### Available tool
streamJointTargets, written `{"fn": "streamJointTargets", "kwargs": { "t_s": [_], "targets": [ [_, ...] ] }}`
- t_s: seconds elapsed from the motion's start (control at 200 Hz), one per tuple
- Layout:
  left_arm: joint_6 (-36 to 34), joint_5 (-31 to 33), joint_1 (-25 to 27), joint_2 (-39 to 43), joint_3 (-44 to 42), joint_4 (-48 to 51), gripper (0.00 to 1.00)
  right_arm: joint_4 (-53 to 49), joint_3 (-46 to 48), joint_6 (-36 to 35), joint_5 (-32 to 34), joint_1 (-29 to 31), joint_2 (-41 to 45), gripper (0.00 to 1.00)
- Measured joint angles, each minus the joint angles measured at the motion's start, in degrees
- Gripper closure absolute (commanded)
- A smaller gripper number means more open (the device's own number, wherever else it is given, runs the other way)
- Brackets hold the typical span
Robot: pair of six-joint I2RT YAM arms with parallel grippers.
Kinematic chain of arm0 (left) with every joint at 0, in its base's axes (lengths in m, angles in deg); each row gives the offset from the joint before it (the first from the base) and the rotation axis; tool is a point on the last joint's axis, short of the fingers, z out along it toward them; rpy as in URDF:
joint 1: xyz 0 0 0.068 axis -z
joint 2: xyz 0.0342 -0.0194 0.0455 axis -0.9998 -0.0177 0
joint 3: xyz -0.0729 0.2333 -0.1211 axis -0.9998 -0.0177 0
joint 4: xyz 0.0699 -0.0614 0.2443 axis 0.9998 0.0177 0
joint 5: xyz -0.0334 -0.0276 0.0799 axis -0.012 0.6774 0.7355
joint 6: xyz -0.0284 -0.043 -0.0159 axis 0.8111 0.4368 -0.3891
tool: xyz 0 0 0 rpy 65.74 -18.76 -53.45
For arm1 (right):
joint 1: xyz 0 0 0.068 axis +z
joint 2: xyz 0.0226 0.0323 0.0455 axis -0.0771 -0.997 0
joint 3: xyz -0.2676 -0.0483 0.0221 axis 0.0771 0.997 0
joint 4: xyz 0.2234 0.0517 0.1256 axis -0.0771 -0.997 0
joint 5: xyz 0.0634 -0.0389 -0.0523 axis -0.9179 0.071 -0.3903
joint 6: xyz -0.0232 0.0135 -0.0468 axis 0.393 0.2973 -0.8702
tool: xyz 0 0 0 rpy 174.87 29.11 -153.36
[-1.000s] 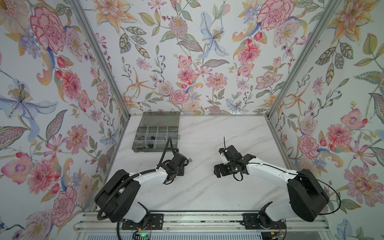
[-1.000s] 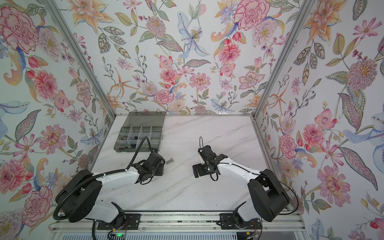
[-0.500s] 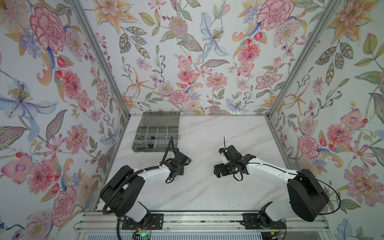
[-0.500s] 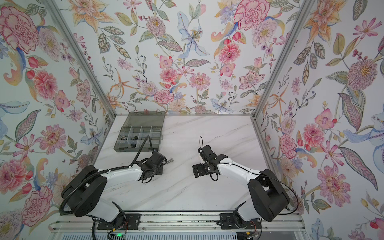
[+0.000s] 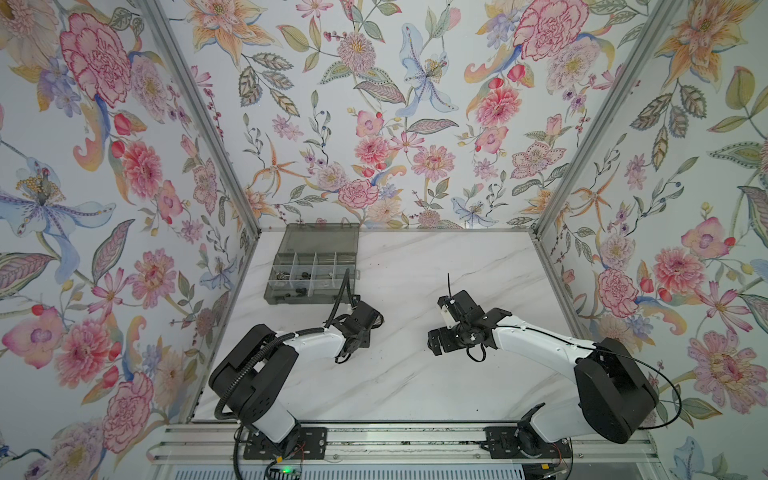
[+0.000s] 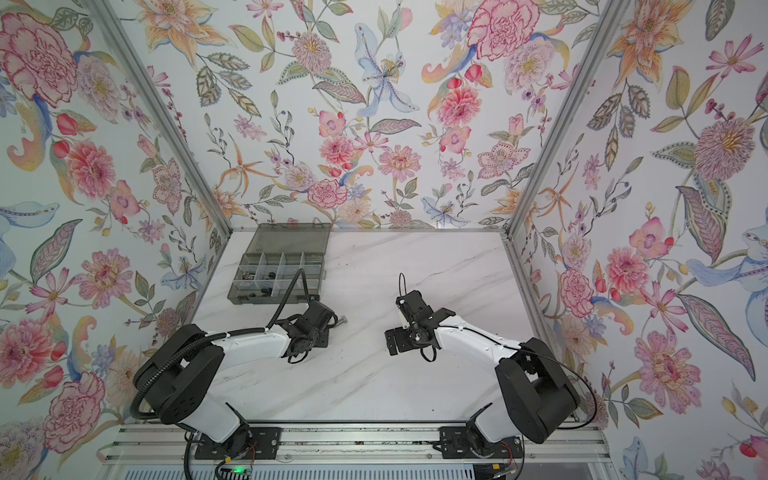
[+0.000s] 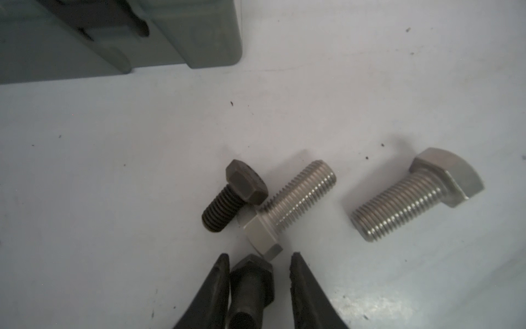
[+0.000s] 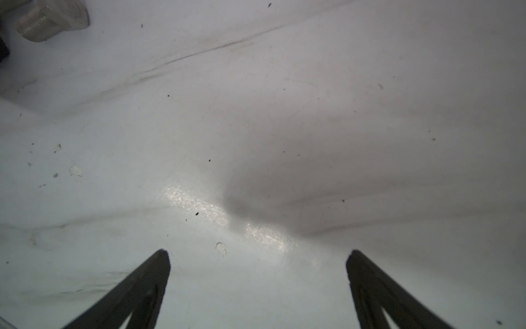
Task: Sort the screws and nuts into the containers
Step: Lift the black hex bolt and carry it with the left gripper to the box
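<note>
— I'm working on a white marble table (image 5: 415, 374), with flowered walls (image 5: 374, 124) rising on three sides of it.

— Which piece are you dealing with?

— A black bolt (image 7: 252, 284). It's lying on the marble between the two fingers (image 7: 216, 284) of my left gripper (image 7: 259, 257), with its head toward the fingertips. The jaws are standing narrow around it. One finger is touching its side and the other is showing a slim gap, so I'm not clamping it yet.

— What's lying around it?

— A silver bolt (image 7: 296, 202) is sitting with its hex head right at the black bolt's head; whether they're touching I cannot tell. A second black bolt (image 7: 233, 196) is resting its head against that silver shank. Another silver bolt (image 7: 412, 193) is lying apart from those three.

— And the containers?

— The organiser box (image 5: 309, 298) is sitting near the back left corner of the table, just beyond my left gripper. Its lid (image 5: 322, 241) is lying open toward the rear wall. Small dark and silver parts are showing in some of the cells (image 5: 332, 270), but they're too small for me to tell by kind.

— Your other arm?

— My right gripper (image 8: 258, 252) is hanging wide open over the marble, well to the right of the bolts, holding nothing.
</note>
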Motion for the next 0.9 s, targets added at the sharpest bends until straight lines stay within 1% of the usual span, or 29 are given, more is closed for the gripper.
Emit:
{"fn": "streamJointTargets", "kwargs": {
  "t_s": [0.185, 0.35, 0.51, 0.626, 0.731, 0.896],
  "targets": [
    [-0.1, 0.0, 0.0, 0.3, 0.0, 0.7, 0.79, 0.0, 0.0, 0.0, 0.0, 0.0, 0.0, 0.01],
    [-0.1, -0.2, 0.0, 2.4, -0.5, 3.9, 0.87, 0.0, 0.0, 0.0, 0.0, 0.0, 0.0, 0.01],
    [-0.1, -0.2, 0.0, 5.8, -0.5, 7.0, 0.90, 0.0, 0.0, 0.0, 0.0, 0.0, 0.0, 0.01],
    [-0.6, -0.1, 0.0, 8.5, -0.5, 9.0, 0.89, 0.0, 0.0, 0.0, 0.0, 0.0, 0.0, 0.01],
    [-2.3, -0.4, -2.2, 11.1, 0.0, 10.4, 0.91, 0.0, 0.0, 0.0, 0.0, 0.0, 0.0, 0.01],
    [-6.7, -1.4, -11.3, 13.4, 3.3, 11.1, 0.91, 0.0, 0.0, 0.0, 0.0, 0.0, 0.0, 0.01]
  ]
}}
